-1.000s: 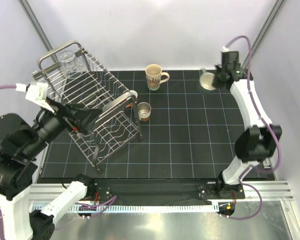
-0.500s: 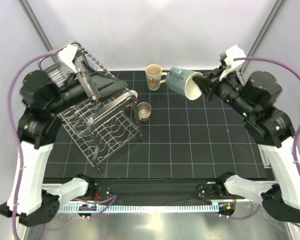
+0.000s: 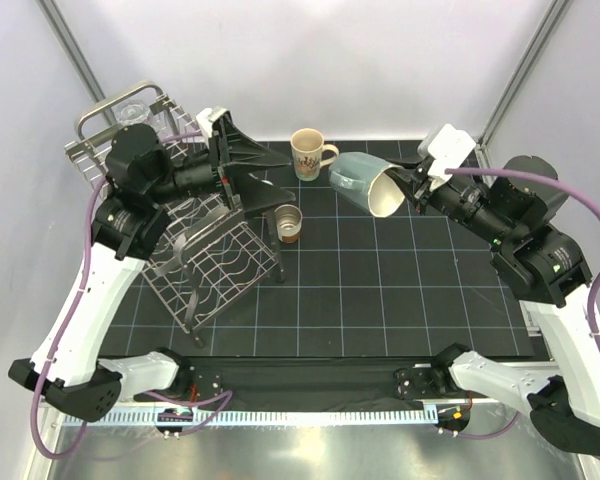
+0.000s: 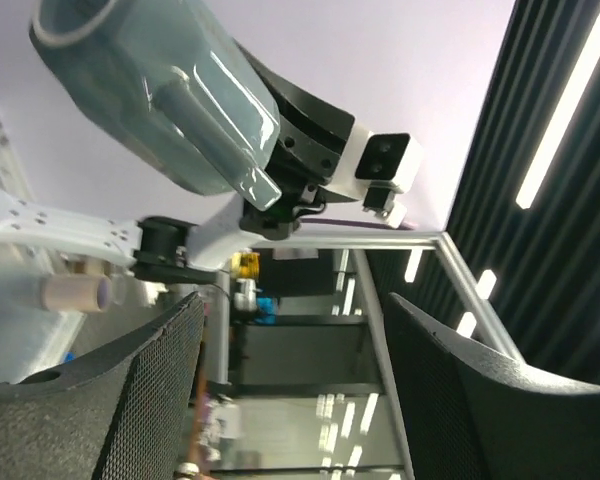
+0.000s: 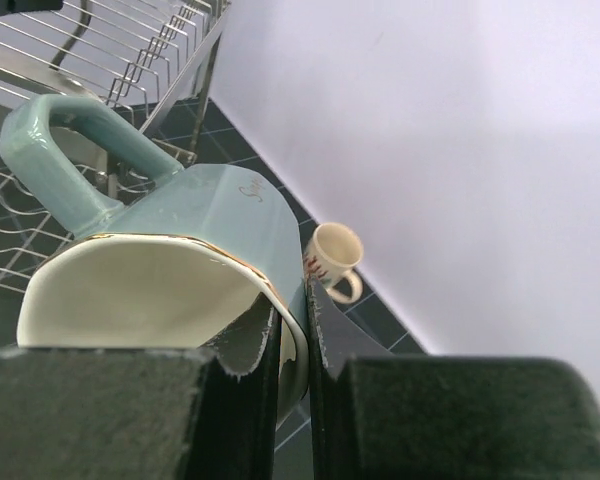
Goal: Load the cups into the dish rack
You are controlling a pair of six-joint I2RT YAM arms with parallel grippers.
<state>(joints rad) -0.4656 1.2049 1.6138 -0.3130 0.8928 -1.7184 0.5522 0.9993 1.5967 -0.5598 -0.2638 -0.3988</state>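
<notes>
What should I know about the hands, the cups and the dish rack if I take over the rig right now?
Right hand: shut on the rim of the teal mug, which is held tipped in the air above the mat.
Left hand: open and empty, pointing toward that mug.
Done: the clear glass sits in the far corner of the dish rack.
Left: rack the teal mug, then the cream mug and the small brown-based cup, both on the mat to the right of the rack.
</notes>
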